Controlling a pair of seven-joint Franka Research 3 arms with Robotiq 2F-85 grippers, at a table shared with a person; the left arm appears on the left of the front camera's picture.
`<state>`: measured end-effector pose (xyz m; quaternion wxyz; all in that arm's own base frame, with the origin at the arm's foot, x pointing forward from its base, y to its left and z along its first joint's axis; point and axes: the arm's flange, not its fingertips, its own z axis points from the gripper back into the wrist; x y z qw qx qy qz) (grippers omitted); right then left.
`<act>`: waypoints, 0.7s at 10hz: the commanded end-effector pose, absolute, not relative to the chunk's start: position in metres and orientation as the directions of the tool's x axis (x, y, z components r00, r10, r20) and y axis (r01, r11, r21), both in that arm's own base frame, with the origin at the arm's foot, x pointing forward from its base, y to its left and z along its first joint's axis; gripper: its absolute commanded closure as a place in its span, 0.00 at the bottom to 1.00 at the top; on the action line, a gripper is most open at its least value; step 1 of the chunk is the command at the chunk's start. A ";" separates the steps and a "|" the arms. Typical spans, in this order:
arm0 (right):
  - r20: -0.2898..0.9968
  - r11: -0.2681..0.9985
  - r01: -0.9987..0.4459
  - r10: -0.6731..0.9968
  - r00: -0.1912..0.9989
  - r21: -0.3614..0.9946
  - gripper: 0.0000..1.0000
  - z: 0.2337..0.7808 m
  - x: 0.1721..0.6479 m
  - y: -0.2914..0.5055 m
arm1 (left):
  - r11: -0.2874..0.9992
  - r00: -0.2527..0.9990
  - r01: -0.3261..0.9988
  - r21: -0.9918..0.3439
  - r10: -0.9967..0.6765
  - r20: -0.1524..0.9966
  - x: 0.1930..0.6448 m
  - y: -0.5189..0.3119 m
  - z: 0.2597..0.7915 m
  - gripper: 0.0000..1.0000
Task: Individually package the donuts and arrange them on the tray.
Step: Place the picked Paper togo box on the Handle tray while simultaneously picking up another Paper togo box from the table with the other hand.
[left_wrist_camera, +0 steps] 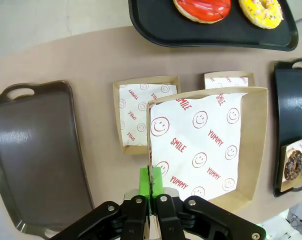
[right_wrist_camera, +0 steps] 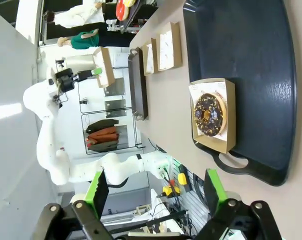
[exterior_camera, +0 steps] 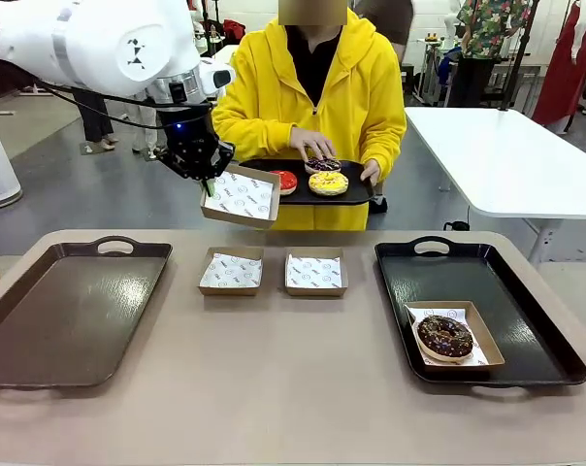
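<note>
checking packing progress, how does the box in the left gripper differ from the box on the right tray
The held box is empty; the tray box carries the chocolate donut. The held box hangs tilted in the air, pinched by the left gripper; the tray box lies flat on the black tray. Both are brown cardboard with printed paper liners.

Place: I work in a robot lab set in an open hall.
Rig: my white arm [exterior_camera: 89, 39] reaches over a beige bench [exterior_camera: 274, 408].
Surroundings: bare grey floor [exterior_camera: 80, 204], a white table [exterior_camera: 506, 155], a person [exterior_camera: 274, 97] opposite me.
</note>
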<state>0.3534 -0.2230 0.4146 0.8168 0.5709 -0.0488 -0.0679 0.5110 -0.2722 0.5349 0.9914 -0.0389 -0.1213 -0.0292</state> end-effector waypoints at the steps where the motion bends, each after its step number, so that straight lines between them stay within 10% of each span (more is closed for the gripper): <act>1: -0.010 0.348 0.068 -0.168 0.986 0.935 0.00 0.413 0.358 -0.220 | 0.998 0.977 0.049 -0.043 -0.039 0.210 0.520 -0.277 0.534 1.00; 7: -0.010 0.348 0.068 -0.168 0.986 0.935 0.00 0.413 0.358 -0.220 | 0.996 0.973 0.066 -0.065 -0.050 0.224 0.517 -0.273 0.529 1.00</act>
